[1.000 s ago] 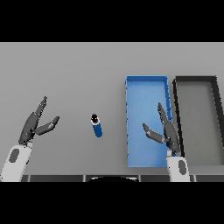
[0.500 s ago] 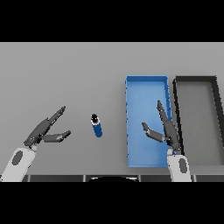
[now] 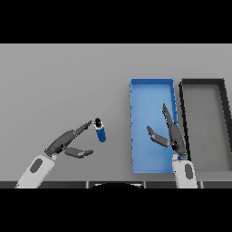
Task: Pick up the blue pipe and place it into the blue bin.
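Two hands open, left hand (image 3: 65, 144) fingertips at blue pipe (image 3: 100, 130), right hand (image 3: 169, 133) over blue bin (image 3: 151, 88)

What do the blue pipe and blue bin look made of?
Blue pipe: looks like smooth hard plastic or painted metal; even blue body, dark end cap. Blue bin: likely rigid plastic, matte; flat uniform colour, thin straight walls. Neither is certain.

left hand (image 3: 63, 144): dark grey | right hand (image 3: 171, 135): dark grey | forearms: white, grey ovals
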Controlling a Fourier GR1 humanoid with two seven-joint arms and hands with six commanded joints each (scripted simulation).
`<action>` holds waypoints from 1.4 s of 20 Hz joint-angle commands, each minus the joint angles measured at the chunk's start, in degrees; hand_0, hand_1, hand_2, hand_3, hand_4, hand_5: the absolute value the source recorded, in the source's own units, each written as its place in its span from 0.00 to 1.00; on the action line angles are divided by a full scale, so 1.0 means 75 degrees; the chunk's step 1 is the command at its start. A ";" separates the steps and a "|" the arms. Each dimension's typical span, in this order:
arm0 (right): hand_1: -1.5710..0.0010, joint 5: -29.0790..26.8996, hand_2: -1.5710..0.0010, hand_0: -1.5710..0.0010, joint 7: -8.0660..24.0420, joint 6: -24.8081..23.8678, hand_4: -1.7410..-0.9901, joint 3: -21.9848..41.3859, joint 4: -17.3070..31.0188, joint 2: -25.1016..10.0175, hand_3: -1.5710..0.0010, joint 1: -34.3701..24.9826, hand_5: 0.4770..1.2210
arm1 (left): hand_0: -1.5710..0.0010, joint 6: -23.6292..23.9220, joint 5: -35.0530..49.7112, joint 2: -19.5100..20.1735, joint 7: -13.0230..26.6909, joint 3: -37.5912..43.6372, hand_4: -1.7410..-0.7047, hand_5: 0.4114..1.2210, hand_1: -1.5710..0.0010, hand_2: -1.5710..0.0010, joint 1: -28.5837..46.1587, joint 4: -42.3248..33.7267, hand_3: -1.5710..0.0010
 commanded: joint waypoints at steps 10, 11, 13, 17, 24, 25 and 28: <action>1.00 0.0044 1.00 1.00 0.0042 -0.0081 0.63 -0.0041 0.0027 0.0042 1.00 0.0087 0.16 | 1.00 0.0147 -0.0600 -0.1479 0.0127 -0.0493 0.62 0.04 1.00 1.00 -0.1029 0.1503 1.00; 1.00 0.0067 1.00 1.00 -0.0044 -0.0080 0.63 0.0006 -0.0003 0.0079 1.00 0.0144 0.16 | 1.00 0.0207 -0.0764 -0.1557 -0.0124 -0.0516 0.64 0.04 1.00 1.00 -0.1113 0.1700 1.00; 1.00 0.0007 1.00 1.00 -0.0057 -0.0026 0.64 -0.0027 0.0020 0.0049 1.00 0.0199 0.16 | 1.00 0.0150 -0.0668 -0.1833 -0.0297 -0.0504 0.64 0.06 1.00 1.00 -0.1263 0.1937 1.00; 1.00 -0.0012 1.00 1.00 -0.0058 -0.0010 0.64 -0.0071 -0.0005 -0.0008 1.00 0.0148 0.17 | 0.99 0.0062 -0.0245 -0.2361 -0.0557 -0.0308 0.51 0.24 0.90 0.81 -0.1443 0.2394 0.84; 1.00 -0.0023 1.00 1.00 -0.0056 -0.0005 0.64 -0.0085 0.0010 -0.0020 1.00 0.0138 0.18 | 0.24 0.0521 -0.0286 -0.2779 -0.0733 -0.0364 0.13 0.84 0.20 0.18 -0.1166 0.2229 0.23; 1.00 -0.0056 1.00 1.00 -0.0116 0.0043 0.64 -0.0097 0.0042 -0.0048 1.00 0.0136 0.19 | 0.19 0.0634 -0.0362 -0.2731 -0.0768 -0.0357 0.11 0.87 0.16 0.15 -0.1178 0.2201 0.19; 1.00 0.0001 1.00 1.00 -0.0046 0.0014 0.65 -0.0043 0.0031 -0.0008 1.00 0.0031 0.19 | 0.10 0.0737 -0.0424 -0.2788 -0.1097 -0.0458 0.06 0.93 0.08 0.07 -0.1198 0.2060 0.13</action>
